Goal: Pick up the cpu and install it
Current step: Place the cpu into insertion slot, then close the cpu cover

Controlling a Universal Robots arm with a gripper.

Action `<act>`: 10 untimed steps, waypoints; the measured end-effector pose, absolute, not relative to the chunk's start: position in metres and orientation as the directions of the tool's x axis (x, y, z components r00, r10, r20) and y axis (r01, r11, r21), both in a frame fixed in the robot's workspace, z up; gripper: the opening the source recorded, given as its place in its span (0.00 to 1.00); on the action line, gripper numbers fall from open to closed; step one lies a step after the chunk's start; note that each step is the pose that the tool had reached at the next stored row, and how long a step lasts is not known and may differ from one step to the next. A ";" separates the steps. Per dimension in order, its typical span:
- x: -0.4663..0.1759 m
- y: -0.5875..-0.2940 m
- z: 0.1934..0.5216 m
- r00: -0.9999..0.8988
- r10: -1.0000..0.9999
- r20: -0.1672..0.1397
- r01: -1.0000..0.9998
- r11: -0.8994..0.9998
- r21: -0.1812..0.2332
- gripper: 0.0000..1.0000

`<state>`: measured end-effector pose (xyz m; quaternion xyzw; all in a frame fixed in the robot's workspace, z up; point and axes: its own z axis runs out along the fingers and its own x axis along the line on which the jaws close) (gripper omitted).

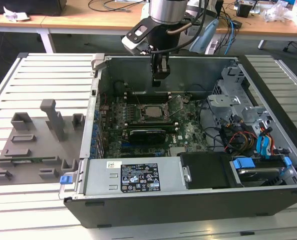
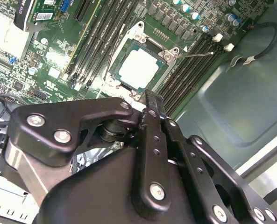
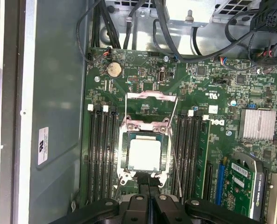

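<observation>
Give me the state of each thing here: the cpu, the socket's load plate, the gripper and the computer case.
cpu: lying flat in the socket, uncovered.
load plate: flipped open.
gripper: shut, holding nothing, above the motherboard.
computer case: open, side panel off.

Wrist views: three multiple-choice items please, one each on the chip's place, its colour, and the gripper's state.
1. The chip lies: A) in the motherboard socket; B) on the grey fixture; C) on the slatted table.
2. Its top is: A) gold; B) pale silver; C) black.
3. The gripper is: A) wide open; B) gripping the chip; C) shut, empty.
Answers: 1 A, the socket's frame surrounds it; 2 B, it looks pale in both wrist views; 3 C, it is closed above the chip with nothing held.
</observation>
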<state>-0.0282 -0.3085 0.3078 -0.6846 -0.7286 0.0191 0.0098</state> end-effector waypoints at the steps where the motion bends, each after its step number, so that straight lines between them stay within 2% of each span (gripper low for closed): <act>1: -0.028 -0.309 0.308 -0.062 0.998 -0.012 0.997 0.062 -0.041 0.11; 10: -0.014 -0.309 0.308 -0.062 0.998 -0.012 0.997 0.062 -0.041 0.11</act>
